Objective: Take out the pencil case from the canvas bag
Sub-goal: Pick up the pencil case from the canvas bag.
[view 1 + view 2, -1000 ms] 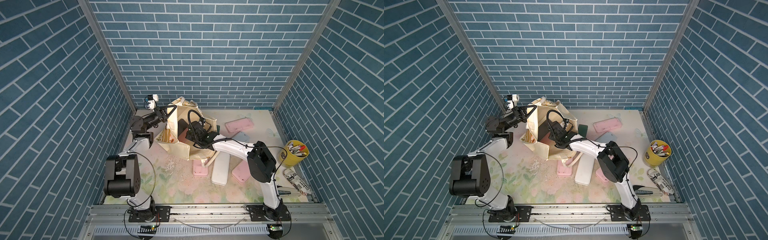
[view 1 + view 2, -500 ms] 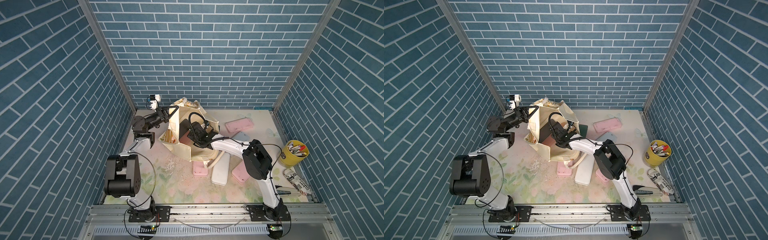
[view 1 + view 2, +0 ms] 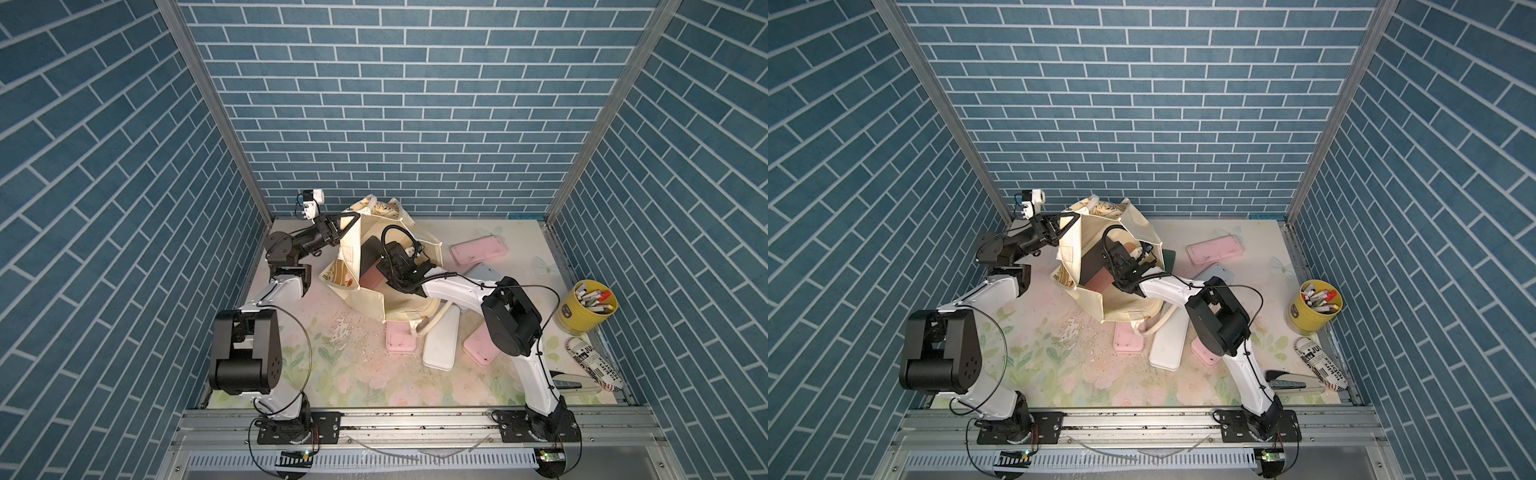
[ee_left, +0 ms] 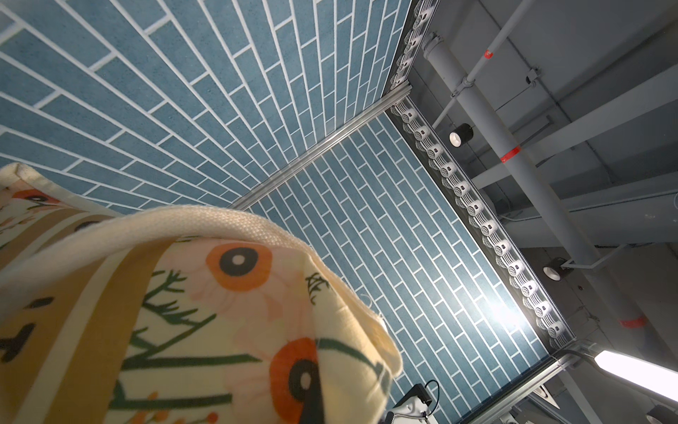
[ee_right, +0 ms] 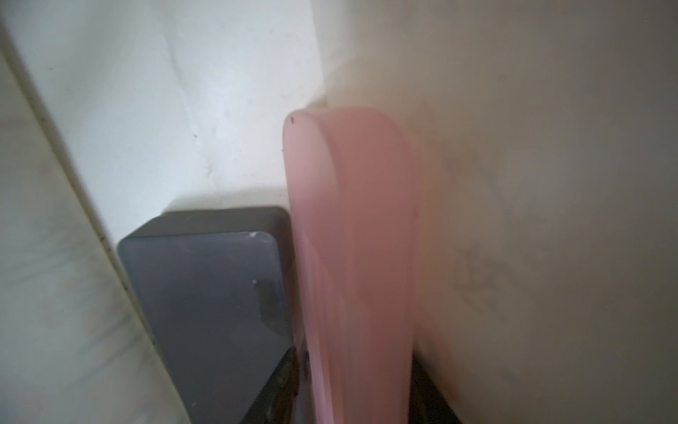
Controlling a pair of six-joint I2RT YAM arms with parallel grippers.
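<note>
Booth of blue brick-patterned walls point(image 3: 374, 104) on three sides, around a worktop point(image 3: 332, 374) printed with pale flowers.

Pencil case point(image 5: 352, 238) to fetch: still inside the canvas bag point(image 3: 365, 297), toward the worktop's back-left corner. Smooth pink, rigid-looking, slim with rounded corners, standing on its long edge against the bag's inner wall. Touching it, a matte dark grey case point(image 5: 209, 293) of similar boxy shape.

Over the last second: right arm point(image 3: 457, 291) eased a little farther into the bag mouth, right jaws narrowing. Now one jaw on each side of the pink case. Cannot tell whether clamped yet, the wrist view being blurred. Probable meaning: grasp nearly made, lifting out not yet begun.

Left jaws closed on the bag's upper rim, holding the mouth up and open. Bag itself: soft cream woven cloth, creased and slumped, with thick strap handles. On its outside, a printed panel point(image 4: 220, 312) of gold bands, orange flowers and dark green stems.

Farther out, across the worktop's middle: flat pink cases point(image 3: 478, 251) and a white case point(image 3: 440, 340), all hard-looking and round-cornered. By the right edge, a yellow pen cup point(image 3: 586, 307) full of markers.
</note>
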